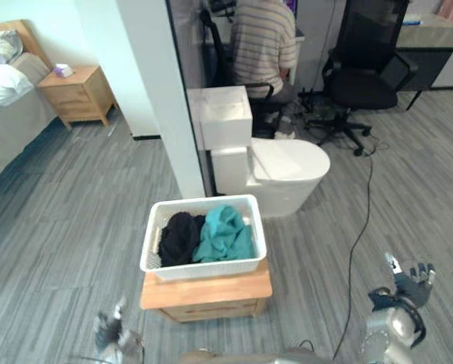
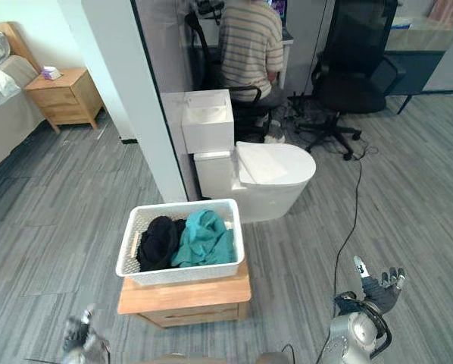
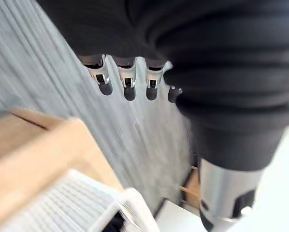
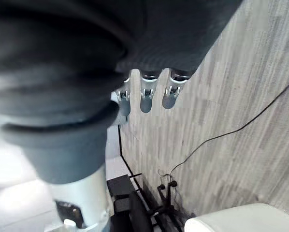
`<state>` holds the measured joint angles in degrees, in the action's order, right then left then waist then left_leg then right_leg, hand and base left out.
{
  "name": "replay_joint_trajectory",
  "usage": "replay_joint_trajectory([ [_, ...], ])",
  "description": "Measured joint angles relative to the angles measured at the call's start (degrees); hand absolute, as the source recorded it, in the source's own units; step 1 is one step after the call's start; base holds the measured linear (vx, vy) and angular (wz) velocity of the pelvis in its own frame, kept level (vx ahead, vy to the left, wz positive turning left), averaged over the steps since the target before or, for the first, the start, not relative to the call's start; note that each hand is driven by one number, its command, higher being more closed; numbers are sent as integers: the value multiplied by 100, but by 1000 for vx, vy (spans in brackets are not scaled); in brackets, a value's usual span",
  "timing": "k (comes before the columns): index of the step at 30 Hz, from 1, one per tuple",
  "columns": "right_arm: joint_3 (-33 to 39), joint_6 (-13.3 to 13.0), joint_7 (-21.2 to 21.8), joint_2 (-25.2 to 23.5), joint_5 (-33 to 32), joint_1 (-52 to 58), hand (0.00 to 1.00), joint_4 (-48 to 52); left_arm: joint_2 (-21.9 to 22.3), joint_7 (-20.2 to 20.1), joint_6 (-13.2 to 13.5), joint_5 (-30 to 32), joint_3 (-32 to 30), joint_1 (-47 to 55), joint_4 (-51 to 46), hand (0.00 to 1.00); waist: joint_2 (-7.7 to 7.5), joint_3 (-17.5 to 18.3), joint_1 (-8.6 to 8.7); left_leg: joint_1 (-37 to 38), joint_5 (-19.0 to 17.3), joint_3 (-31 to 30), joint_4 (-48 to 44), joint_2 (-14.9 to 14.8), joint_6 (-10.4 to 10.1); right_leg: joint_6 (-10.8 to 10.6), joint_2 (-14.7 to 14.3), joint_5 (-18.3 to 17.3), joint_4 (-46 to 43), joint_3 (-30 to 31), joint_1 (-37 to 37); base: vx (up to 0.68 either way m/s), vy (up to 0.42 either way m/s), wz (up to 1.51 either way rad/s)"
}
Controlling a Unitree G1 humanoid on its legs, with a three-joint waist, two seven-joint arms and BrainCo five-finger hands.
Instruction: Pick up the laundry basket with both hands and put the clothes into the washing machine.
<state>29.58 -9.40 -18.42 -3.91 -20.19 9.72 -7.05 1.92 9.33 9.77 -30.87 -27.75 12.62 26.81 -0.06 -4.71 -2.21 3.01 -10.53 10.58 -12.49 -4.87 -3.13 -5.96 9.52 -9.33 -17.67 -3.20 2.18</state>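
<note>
Sitting between and beyond the left hand (image 1: 107, 331) and right hand (image 1: 410, 282), both spread open, the laundry basket (image 1: 204, 269) touches neither.

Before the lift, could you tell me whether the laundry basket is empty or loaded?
Loaded: a black garment and a teal garment lie bunched inside the white laundry basket on its wooden stand.

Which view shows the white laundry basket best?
The left eye view: the whole laundry basket and the clothes inside are visible. The right eye view shows the same; the left wrist view catches one corner.
</note>
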Motion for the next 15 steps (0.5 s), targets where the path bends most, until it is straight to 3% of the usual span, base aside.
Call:
replay_joint_trajectory([
  [4,-438,-12,318,342,-1,60,0,671,250,353,42,177,-27,-171,-1391,0,331,277,-19,-11,103,-112,337,-281,-224,131,-295,45,401,-290,-129,167,-194,21],
  [6,-619,129,528,496,-75,6,0,575,243,482,43,401,-183,-293,-2076,0,370,300,-29,46,179,-275,479,-314,-314,183,-374,89,631,-454,-292,147,-78,31],
  [11,-1192,231,916,847,-609,-646,0,-91,-385,659,-119,1341,-212,-632,-2497,0,302,260,-114,-123,267,-549,581,-308,-357,204,-452,322,1120,-656,-396,86,-16,21],
  [15,-1798,351,1140,1162,-1144,-1743,0,-730,-1410,859,-398,2240,-59,-1727,-2462,0,-24,-322,-217,-622,429,-766,417,-289,-355,285,-457,511,1197,-800,-118,-69,2,24],
])
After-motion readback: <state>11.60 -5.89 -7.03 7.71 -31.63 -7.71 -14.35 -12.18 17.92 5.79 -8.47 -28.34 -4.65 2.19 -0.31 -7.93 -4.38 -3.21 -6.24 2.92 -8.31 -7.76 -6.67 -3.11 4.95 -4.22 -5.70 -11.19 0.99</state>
